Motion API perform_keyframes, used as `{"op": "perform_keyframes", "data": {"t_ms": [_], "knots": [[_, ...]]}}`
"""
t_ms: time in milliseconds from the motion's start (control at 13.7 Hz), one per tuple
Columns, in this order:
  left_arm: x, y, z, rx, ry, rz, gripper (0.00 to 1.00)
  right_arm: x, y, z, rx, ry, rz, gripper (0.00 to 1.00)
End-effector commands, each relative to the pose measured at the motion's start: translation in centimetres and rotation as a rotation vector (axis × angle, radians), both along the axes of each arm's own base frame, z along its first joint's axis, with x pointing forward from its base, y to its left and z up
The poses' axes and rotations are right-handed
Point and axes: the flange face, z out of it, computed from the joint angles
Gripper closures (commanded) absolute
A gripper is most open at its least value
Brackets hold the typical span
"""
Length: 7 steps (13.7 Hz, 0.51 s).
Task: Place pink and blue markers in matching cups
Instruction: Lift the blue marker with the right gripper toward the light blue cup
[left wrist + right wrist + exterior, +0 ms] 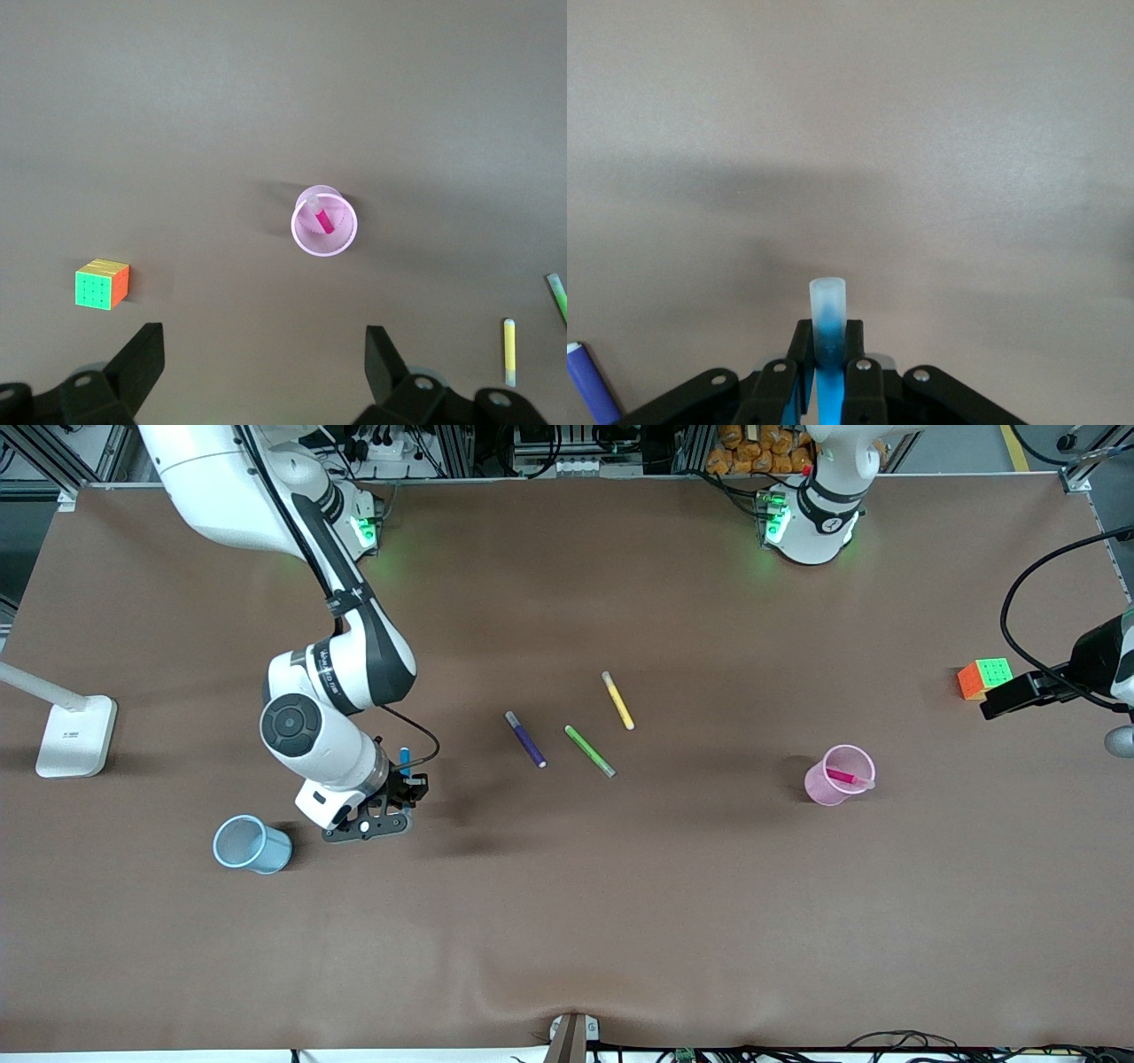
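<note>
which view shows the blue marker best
The right wrist view: the blue marker fills the foreground, clamped in the right gripper. The front view shows only a sliver of it above the gripper. The left wrist view doesn't show it.

Right gripper [403, 786] up over bare mat, clamped on the blue marker [405, 759]; blue cup [252, 844] stands near it toward the right arm's end, open rim unobstructed, bare mat between the two.

Mid-table cluster: purple pen [525, 739], green pen [589, 751], yellow pen [617, 701], lying flat, apart from each other with narrow lanes between.

Pink cup [838, 776] stands alone toward the left arm's end, pink marker [848, 778] leaning inside, partly filling its mouth.

Left gripper [266, 359] high over that end, fingers spread wide.

Edge obstacles: puzzle cube [984, 677], white lamp base [76, 735].

Broad strip of table [567, 921] nearest the front camera is open.
</note>
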Motion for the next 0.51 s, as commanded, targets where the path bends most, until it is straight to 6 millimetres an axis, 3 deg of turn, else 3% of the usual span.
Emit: {"op": "perform_keyframes", "data": {"t_ms": [0,437], "knots": [[-1.9,0.0,1.6,-0.012,0.0,-0.053,0.0,0.5,-2.6,1.3,0.012,-0.004,0.052,1.0],[-5.9,-1.8,2.9,0.01,-0.003,-0.086,0.0,1.6,-6.3,2.2,0.019,-0.021,0.143,1.0]]}}
